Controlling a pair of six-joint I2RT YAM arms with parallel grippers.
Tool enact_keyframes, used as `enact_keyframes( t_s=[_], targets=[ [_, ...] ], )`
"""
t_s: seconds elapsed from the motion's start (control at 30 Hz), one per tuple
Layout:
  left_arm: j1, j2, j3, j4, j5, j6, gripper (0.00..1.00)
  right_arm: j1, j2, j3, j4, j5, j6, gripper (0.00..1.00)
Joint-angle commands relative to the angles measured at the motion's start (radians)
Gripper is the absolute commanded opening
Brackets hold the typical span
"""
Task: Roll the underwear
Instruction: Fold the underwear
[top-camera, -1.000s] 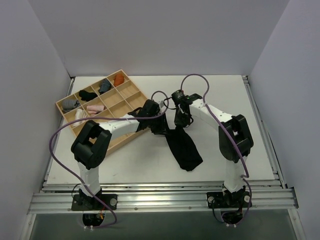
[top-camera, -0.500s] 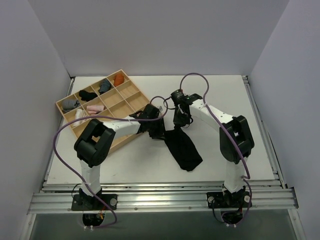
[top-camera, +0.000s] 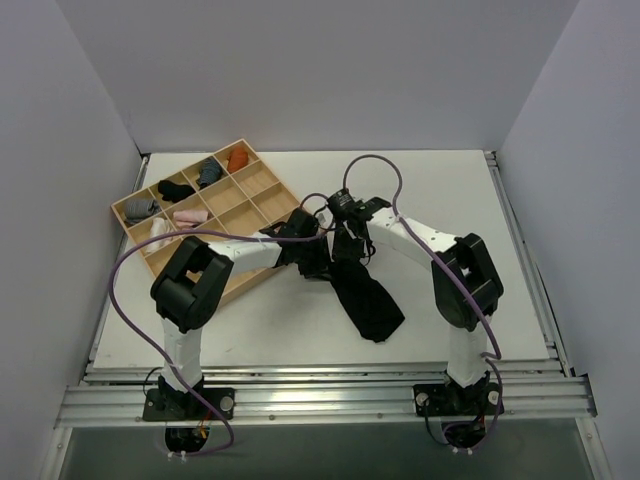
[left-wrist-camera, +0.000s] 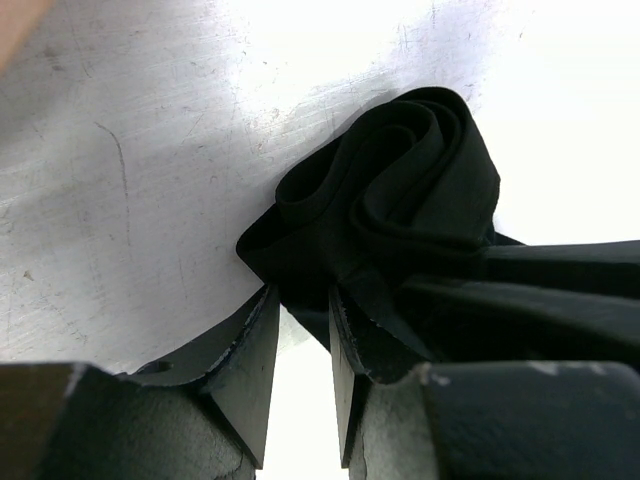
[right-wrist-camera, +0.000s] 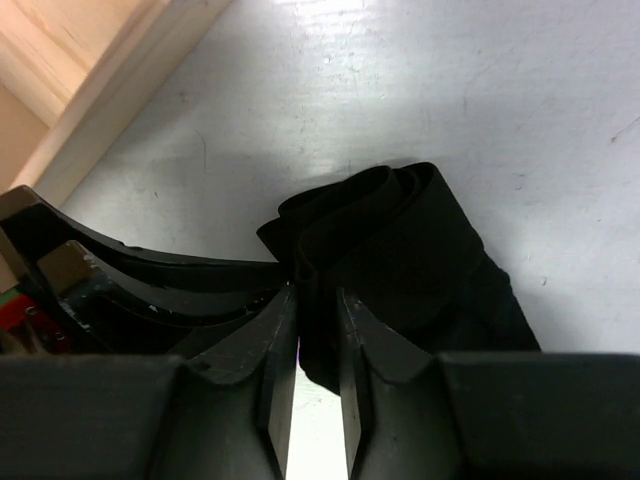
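From up top, both arms sit right over the rolled end of the underwear (top-camera: 368, 300), so that bit's hidden. On the wrist cams I honestly can't tell if the left claw (left-wrist-camera: 302, 297) or right claw (right-wrist-camera: 315, 293) actually pinches fabric. The tray (right-wrist-camera: 80, 60) is cut off at the corner.

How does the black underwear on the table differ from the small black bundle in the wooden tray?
The underwear lies on the table; the black bundle sits in one compartment of the tray. The underwear is longer than a compartment, the bundle fits inside one. The underwear is rolled only at its far end, its rest flat; the bundle is compact. Both are plain black fabric.
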Motion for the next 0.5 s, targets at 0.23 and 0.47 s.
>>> enact_keyframes(
  t_s=[0.23,0.47],
  targets=[
    [0.005,-0.004,0.008,0.009,-0.023,0.005,0.36,0.012,-0.019,-0.059,0.008,0.009,0.033,0.24],
    [0.005,-0.031,0.006,-0.010,-0.035,-0.003,0.37,0.013,-0.039,-0.105,0.052,-0.011,0.039,0.28]
  ],
)
